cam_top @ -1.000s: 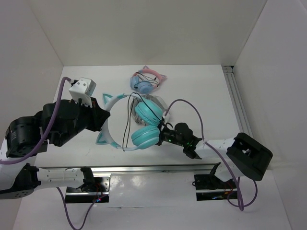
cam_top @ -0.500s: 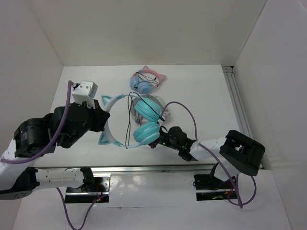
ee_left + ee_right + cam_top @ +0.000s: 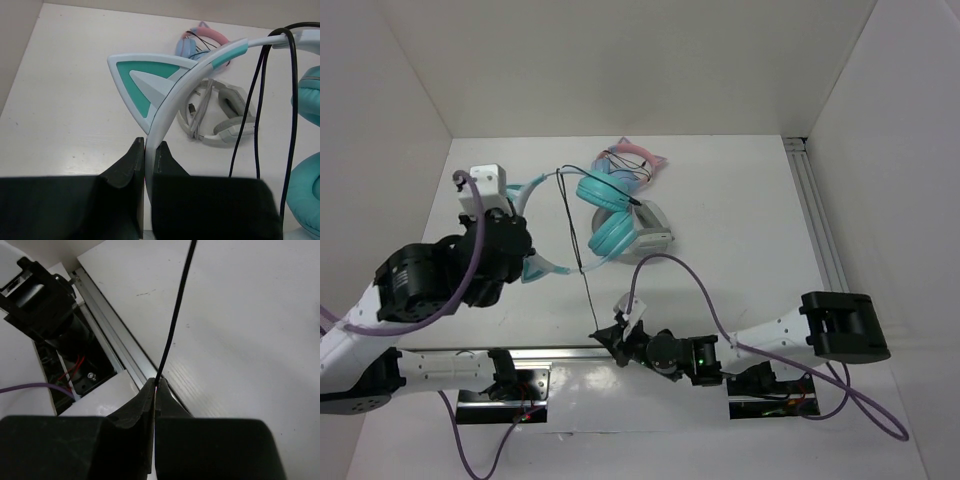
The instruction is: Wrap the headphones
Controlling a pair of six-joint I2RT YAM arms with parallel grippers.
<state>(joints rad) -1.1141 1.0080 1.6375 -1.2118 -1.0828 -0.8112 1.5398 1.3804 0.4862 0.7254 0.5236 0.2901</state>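
- left gripper (image 3: 148, 150) has its jaws clamped on the white plastic headband (image 3: 192, 77) of the teal-cupped cat-ear headphones (image 3: 610, 232), right below one pointy teal-and-white ear (image 3: 147, 85)
- headphones are at the middle-left of the white counter (image 3: 740, 200): band arches on the left, cups on the right, so the open end points right
- thin black cable (image 3: 574, 240) hooks over the band's far part and runs nearly straight toward the near edge
- right gripper (image 3: 156, 385) has its jaws pinched shut on that cable, by the metal rail (image 3: 110, 327)
- grey-white headphones (image 3: 652, 228) sit just beside the teal cups, and a blue-and-pink cat-ear pair (image 3: 628, 160) lies farther back
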